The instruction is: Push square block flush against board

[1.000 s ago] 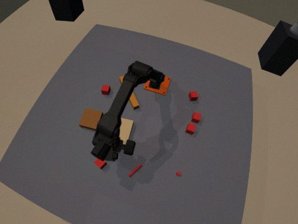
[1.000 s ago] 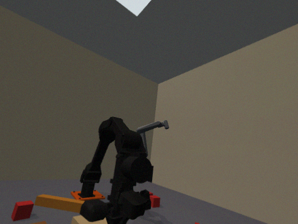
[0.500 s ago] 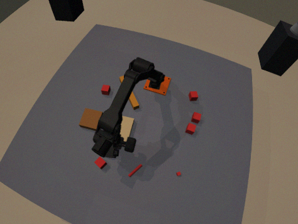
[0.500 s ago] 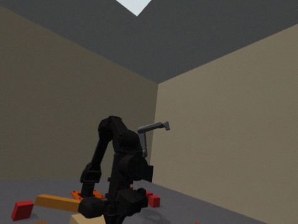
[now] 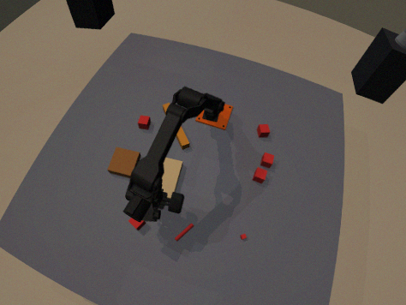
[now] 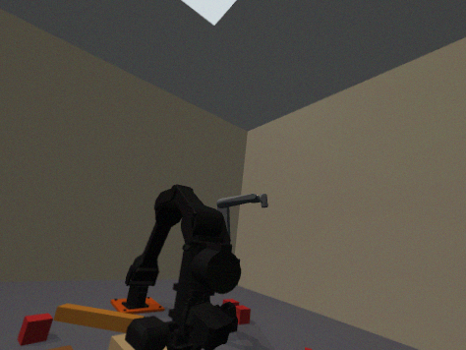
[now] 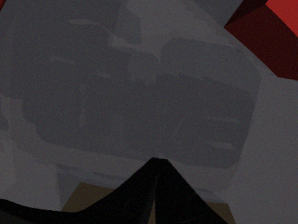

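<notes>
Two things look likely to spoil the push from here. First, the brown square block (image 5: pixel 175 173) lies a little to the left of the pale tan board, with a gap between them. The board's edges run about parallel to the block's, but a contact off the block's middle would probably spin it and bring a corner, not a whole side, against the board. Second, a small red cube (image 5: pixel 137 223) lies on the grey bench (image 5: pixel 278 214) right beside the wrist. A sideways sweep could knock it and shove clutter into the path. A thin red stick (image 5: pixel 184 231) lies to the right of the cube, a little apart from the wrist.

The black arm (image 5: pixel 164 137) reaches from its orange base plate (image 5: pixel 227 112) toward the near left, with the forearm passing over much of the long orange bar (which hides the bar's middle). The wrist is bent low over the bench at the board's near edge. The jaws are clenched tight on nothing — in the wrist view they meet in one dark point, with a sliver of tan showing just behind them. That placement suits a push toward the far side, I judge, though whether the tips touch the board cannot be told.
</notes>
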You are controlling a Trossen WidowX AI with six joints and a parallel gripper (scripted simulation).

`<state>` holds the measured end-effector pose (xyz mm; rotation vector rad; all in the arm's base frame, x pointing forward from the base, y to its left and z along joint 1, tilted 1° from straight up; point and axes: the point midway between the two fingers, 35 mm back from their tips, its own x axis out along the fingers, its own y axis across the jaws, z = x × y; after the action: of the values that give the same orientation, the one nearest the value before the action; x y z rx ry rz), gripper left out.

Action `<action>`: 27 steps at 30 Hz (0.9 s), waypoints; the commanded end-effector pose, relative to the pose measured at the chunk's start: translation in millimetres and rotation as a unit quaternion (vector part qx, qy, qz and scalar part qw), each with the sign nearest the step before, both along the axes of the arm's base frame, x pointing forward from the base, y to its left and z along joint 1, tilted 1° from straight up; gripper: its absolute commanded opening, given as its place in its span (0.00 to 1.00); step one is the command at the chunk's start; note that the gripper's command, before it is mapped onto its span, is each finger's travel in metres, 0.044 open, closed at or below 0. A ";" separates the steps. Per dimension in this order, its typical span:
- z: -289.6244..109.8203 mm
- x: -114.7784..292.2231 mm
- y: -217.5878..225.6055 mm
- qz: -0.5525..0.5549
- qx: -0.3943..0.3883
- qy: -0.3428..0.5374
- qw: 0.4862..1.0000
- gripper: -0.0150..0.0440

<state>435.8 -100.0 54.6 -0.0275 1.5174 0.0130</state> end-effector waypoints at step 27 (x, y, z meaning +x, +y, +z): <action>55.7 22.2 1.6 -0.002 -0.001 -0.001 1.000 0.25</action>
<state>459.9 -98.5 104.3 -0.0293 1.5063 0.0119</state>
